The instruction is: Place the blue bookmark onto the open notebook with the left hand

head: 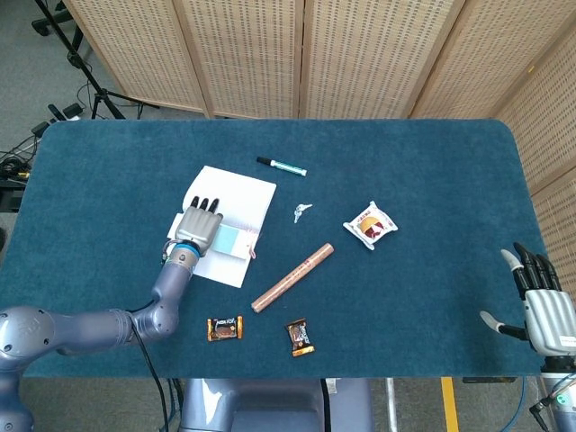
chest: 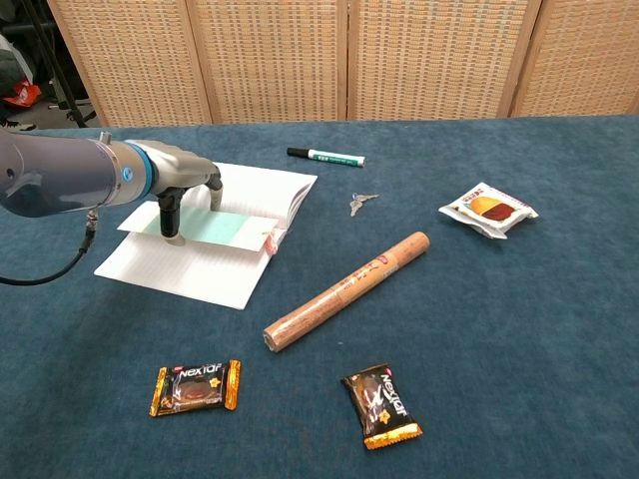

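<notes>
— Head view, contents?

— Table [head: 432, 171], blue cloth. Notebook [head: 232, 219], open, left of centre. Bookmark [head: 230, 240], pale blue, across the notebook's near page, tassel end at the page's right edge. Left hand [head: 199, 229] rests palm down over the bookmark's left part, fingers bent down and slightly apart; whether it grips the strip cannot be told from above. Right hand [head: 544, 304] at the table's near right corner, fingers spread, holding nothing. Marker [head: 281, 166] beyond the notebook. Keys [head: 301, 211] right of it. Snack bag [head: 371, 225] further right. Tube [head: 292, 277], brown, lying diagonally near centre. Two candy bars: left bar [head: 225, 328] and right bar [head: 301, 337], near the front edge.

— Chest view?

— Left hand [chest: 178, 190] arched over the bookmark [chest: 225, 229], fingertips [chest: 172, 238] on either side of it; strip tilted up off the notebook [chest: 215, 269]. Tube [chest: 346, 290] just right of the notebook, apart from it. Marker [chest: 326, 156], keys [chest: 361, 202], snack bag [chest: 487, 210] behind. Left bar [chest: 196, 387] and right bar [chest: 381, 406] in front. Right hand outside this view.
</notes>
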Motion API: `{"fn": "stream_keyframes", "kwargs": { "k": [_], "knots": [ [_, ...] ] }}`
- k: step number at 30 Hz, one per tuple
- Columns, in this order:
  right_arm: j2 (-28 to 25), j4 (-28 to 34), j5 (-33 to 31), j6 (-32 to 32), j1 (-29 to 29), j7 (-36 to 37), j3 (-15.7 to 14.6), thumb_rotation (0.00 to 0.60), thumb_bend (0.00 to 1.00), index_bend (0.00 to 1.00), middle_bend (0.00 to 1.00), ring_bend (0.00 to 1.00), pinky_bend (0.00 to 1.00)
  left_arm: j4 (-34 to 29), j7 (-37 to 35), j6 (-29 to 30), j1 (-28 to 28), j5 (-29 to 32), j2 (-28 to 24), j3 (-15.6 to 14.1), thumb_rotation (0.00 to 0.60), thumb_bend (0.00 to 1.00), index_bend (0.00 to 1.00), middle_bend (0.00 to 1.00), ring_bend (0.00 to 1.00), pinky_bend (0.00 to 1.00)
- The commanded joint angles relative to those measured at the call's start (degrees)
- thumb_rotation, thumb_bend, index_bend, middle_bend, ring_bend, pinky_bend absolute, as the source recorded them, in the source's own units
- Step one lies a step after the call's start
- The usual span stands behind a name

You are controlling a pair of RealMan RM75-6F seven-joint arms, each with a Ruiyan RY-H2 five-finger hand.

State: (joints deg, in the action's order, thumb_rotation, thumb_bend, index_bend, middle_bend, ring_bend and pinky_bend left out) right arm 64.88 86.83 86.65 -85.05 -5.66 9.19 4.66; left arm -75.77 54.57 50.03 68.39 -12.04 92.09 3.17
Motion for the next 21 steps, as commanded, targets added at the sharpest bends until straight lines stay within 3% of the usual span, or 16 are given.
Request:
{"fn": "stream_keyframes", "kwargs": {
  "k": [1, 16, 21],
  "knots": [
    [0.0, 0.0, 0.0, 0.0, 0.0, 0.0, 0.0, 0.6, 0.18, 0.0, 0.0, 0.0, 0.0, 0.4, 0.2, -0.2, 0.0, 0.1, 0.3, 0.0, 0.6, 0.27, 0.38, 0.0, 0.0, 0.0],
    [0.1, 0.0, 0.0, 0.1, -0.1, -0.1, 0.0, 0.6, 0.18, 0.0, 0.0, 0.0, 0.0, 2.3, -0.6, -1.3, -0.3, -0.8, 1.1, 0.5, 0.6, 0.26, 0.38, 0.0, 0.0, 0.0],
    [0.1, 0.0, 0.1, 0.0, -0.1, -0.3, 0.0, 0.6, 0.18, 0.0, 0.0, 0.0, 0.0, 2.9, -1.7, -1.9, -0.7, -1.6, 1.3, 0.8, 0.6, 0.24, 0.29, 0.0, 0.0, 0.0]
  ]
}}
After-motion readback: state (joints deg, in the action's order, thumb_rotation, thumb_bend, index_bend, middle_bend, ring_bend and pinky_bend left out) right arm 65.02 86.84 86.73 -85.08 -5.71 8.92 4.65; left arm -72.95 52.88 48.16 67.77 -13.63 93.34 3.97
